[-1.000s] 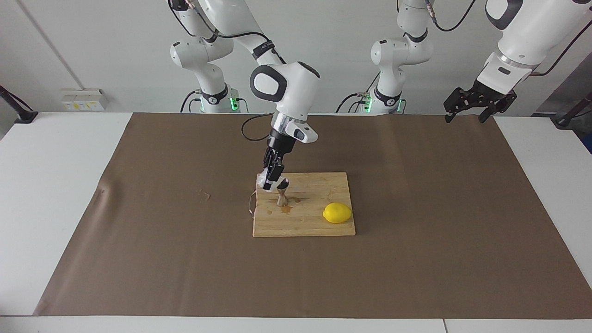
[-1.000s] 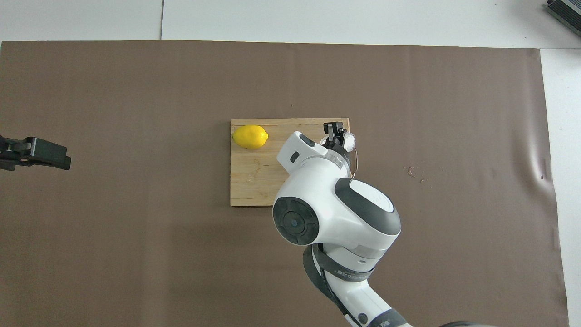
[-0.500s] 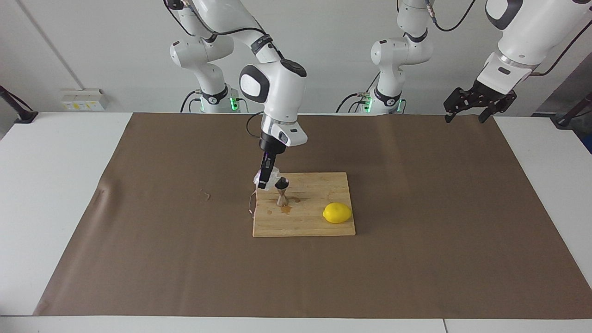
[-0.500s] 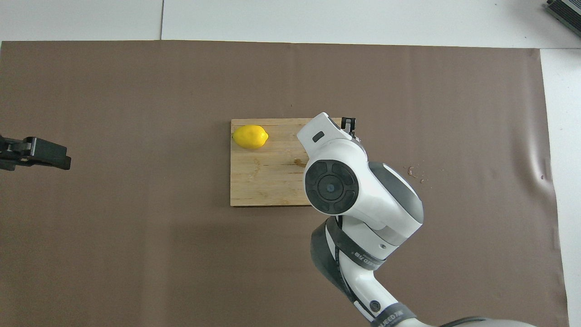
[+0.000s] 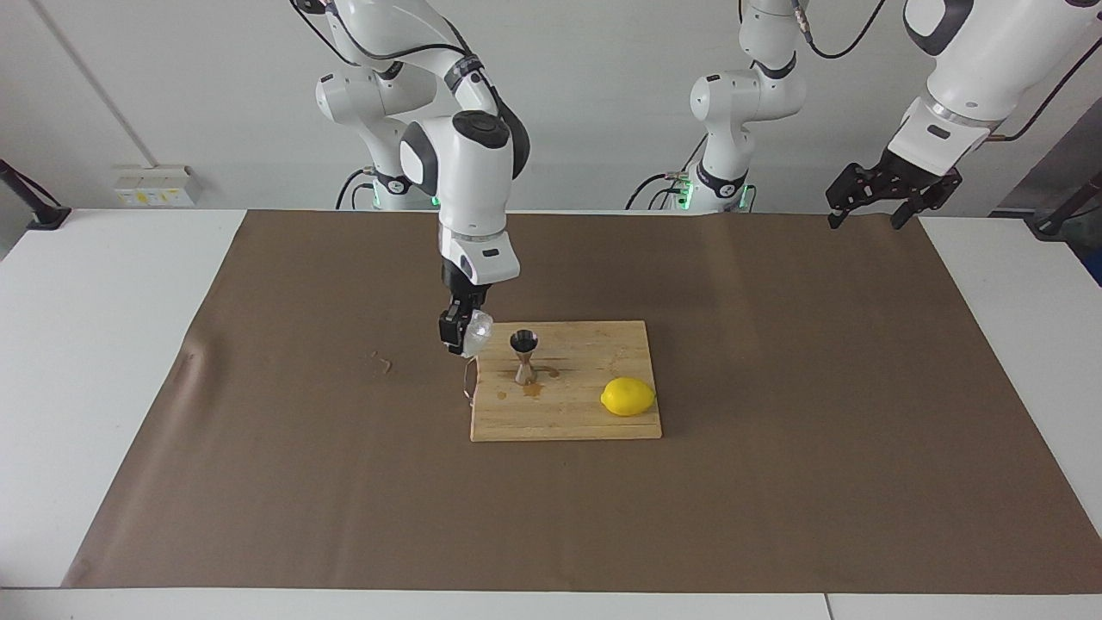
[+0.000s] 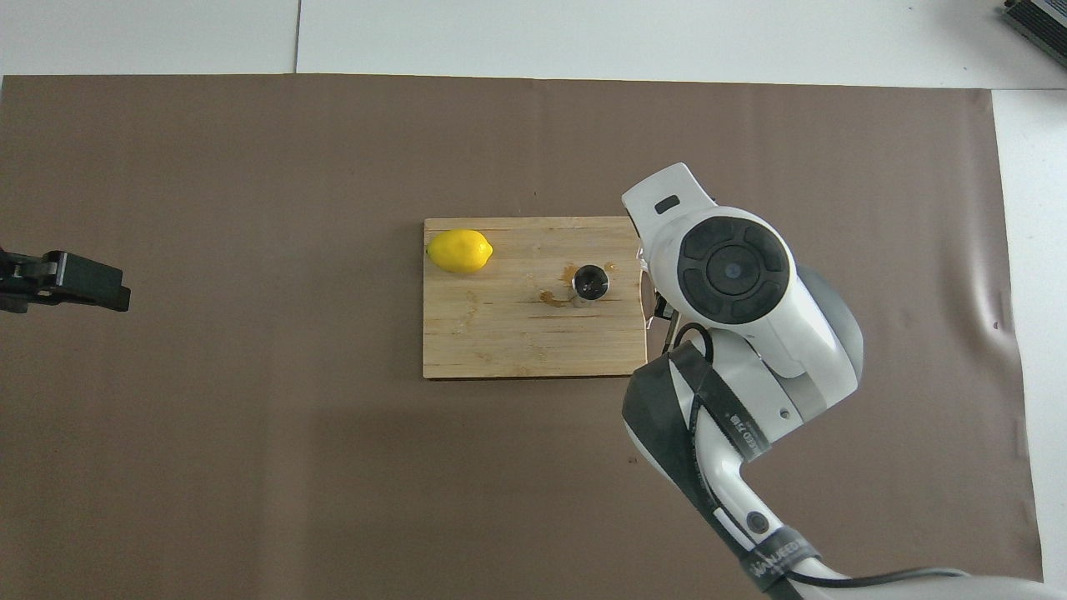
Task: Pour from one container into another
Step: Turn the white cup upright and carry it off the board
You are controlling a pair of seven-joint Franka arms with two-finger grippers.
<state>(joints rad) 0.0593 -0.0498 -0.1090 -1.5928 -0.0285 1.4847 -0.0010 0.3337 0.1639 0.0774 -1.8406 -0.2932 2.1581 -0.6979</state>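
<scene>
the left pincer point(image 5: 891, 200) is held apart, grasping nothing, and is parked in the air over the table point(image 5: 103, 362) at the left arm's end, where the arm waits; its place is unchanged from a second ago. on the cutting board point(image 5: 568, 422) the jigger point(image 5: 523, 355) is left standing upright, with brownish wet marks seen on the wood just beside its foot. a second ago its mouth was covered by the tilted cup and the pincer; now it is seen clear in both views, dark inside, though how full it is cannot be told.

the right pincer point(image 5: 456, 331) is clenched on the cup point(image 5: 476, 330), which is carried low over the brown mat point(image 5: 775, 482) just off the board's edge toward the right arm's end. within the last second the cup has been drawn away from the jigger's rim and the wrist has been turned back, so that the cup is now apart from the jigger and no longer tipped over it. whether anything is left in the cup cannot be told.

farther from the robots, the lemon point(image 5: 628, 396) is found lying on the board as before, untouched.

from this the pour itself is judged to be finished, with a little spilled on the board. what is left is judged to be the setting down of the cup, where care is called for so that the thin clear walls are not crushed and the jigger is not knocked.
</scene>
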